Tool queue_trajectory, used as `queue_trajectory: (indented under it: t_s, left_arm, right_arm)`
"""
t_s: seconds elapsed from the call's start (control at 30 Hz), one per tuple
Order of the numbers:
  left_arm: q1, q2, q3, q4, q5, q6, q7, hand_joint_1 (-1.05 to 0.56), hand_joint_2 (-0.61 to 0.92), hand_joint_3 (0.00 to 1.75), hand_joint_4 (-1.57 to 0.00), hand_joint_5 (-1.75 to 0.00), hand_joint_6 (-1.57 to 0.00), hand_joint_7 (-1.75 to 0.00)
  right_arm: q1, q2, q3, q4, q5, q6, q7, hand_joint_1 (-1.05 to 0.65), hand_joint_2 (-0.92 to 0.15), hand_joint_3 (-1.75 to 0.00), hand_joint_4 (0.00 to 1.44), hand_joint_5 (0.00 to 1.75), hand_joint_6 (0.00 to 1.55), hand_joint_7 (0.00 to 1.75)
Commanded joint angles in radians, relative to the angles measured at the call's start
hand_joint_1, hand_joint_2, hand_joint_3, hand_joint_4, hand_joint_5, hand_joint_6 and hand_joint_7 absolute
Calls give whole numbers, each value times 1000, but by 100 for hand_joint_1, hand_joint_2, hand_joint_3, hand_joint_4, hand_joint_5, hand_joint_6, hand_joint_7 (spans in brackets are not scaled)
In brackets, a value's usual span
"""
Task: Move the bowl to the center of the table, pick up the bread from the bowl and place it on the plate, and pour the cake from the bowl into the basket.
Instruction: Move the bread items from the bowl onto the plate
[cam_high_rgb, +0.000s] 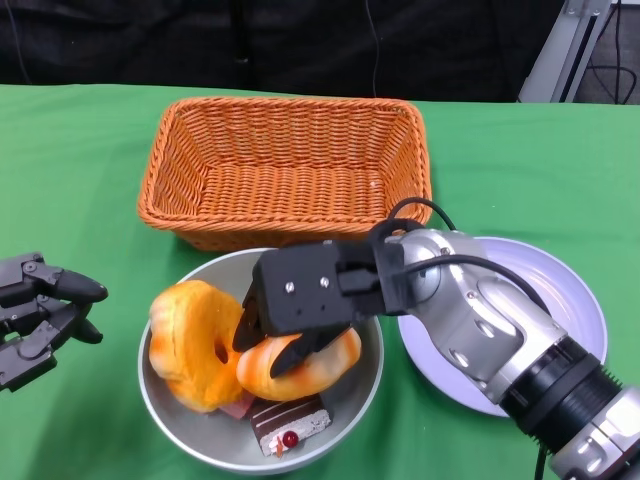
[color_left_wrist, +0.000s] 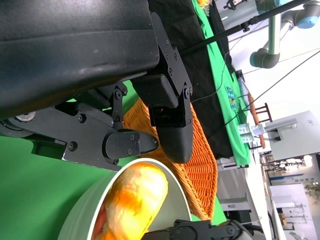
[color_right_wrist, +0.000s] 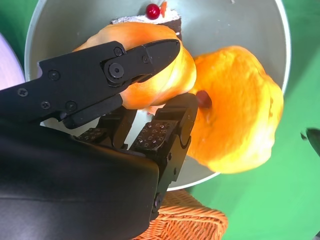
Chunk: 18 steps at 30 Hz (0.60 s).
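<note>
The grey bowl (cam_high_rgb: 180, 420) sits near the table's front edge, just in front of the basket (cam_high_rgb: 285, 165). It holds two orange breads and a chocolate cake slice (cam_high_rgb: 290, 422) topped with a cherry. My right hand (cam_high_rgb: 305, 300) reaches into the bowl and holds its open fingers around the curved bread (cam_high_rgb: 305, 372), not yet gripping it. In the right wrist view the thumb lies over this bread (color_right_wrist: 145, 40) and the fingers (color_right_wrist: 160, 135) sit under it. The ring-shaped bread (cam_high_rgb: 190, 345) leans against the bowl's left side. The white plate (cam_high_rgb: 570, 300) lies to the right, partly under my right forearm. My left hand (cam_high_rgb: 40, 315) hovers left of the bowl, holding nothing.
The woven orange basket stands empty behind the bowl, close to its rim. Green cloth covers the table, with bare cloth on both sides of the basket. A black backdrop hangs behind the table.
</note>
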Motion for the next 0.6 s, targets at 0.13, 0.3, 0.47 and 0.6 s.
queue_trajectory:
  t_s: [0.13, 0.3, 0.47, 0.6]
  left_arm:
    - [0, 20, 8, 6, -3, -9, 3, -10, 88, 41, -78, -127, -93, -74]
    - [0, 20, 5, 1, 7, -8, 12, -11, 87, 40, -78, -128, -93, -74]
    - [-3, 20, 7, 8, 4, -8, 9, -10, 88, 40, -78, -128, -93, -74]
    - [-3, 21, 7, 8, 5, -3, 11, -11, 87, 39, -78, -127, -93, -74]
  right_arm:
    - [-41, 1, -54, -42, 77, 107, 61, -30, -92, -9, 88, 72, 109, 8]
    - [-74, 4, -99, -63, 150, 199, 101, -28, -92, -13, 90, 96, 107, 10]
    - [-84, -1, -143, -99, 216, 278, 113, -24, -92, -12, 85, 112, 107, 16]
    - [-89, -16, -170, -122, 255, 300, 104, -23, -92, -8, 84, 120, 101, 35]
